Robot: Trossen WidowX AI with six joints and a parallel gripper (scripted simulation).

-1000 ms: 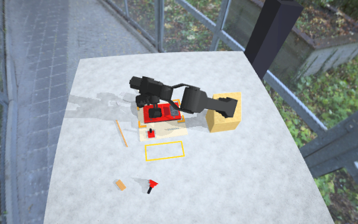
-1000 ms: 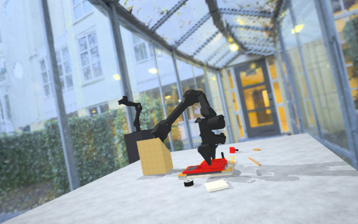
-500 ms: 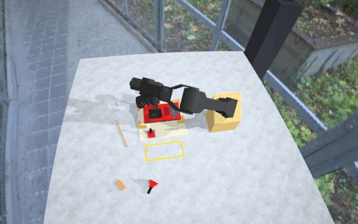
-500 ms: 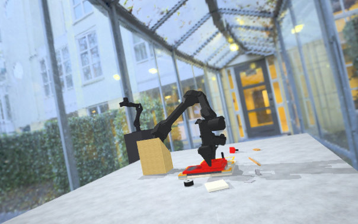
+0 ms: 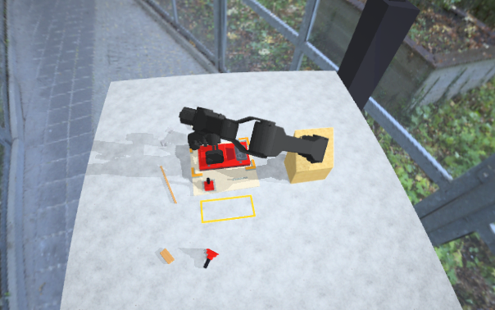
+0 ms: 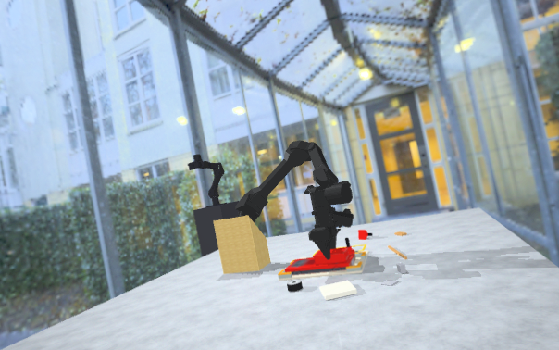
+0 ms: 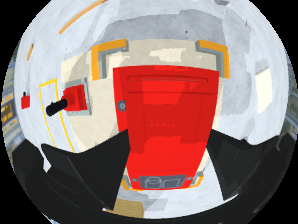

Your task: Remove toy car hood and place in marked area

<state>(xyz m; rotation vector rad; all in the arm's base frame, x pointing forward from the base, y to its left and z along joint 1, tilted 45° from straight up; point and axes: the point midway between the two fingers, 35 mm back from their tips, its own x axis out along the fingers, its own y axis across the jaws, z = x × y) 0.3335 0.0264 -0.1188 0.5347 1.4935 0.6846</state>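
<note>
The toy car is red and sits on a pale board with orange corner pieces. The hood is a red block with shallow grooves on top, over one end of the car. My gripper points down with one black finger on each side of the hood, shut on it. Whether the hood is lifted at all, I cannot tell. The marked area is a yellow rectangle outline on the table, beside the board, with nothing inside it.
A red piece with a black knob stands on the board near the car. A similar one lies beyond the outline. A tan block stands under the arm. An orange stick, a white tile and a black roller lie around.
</note>
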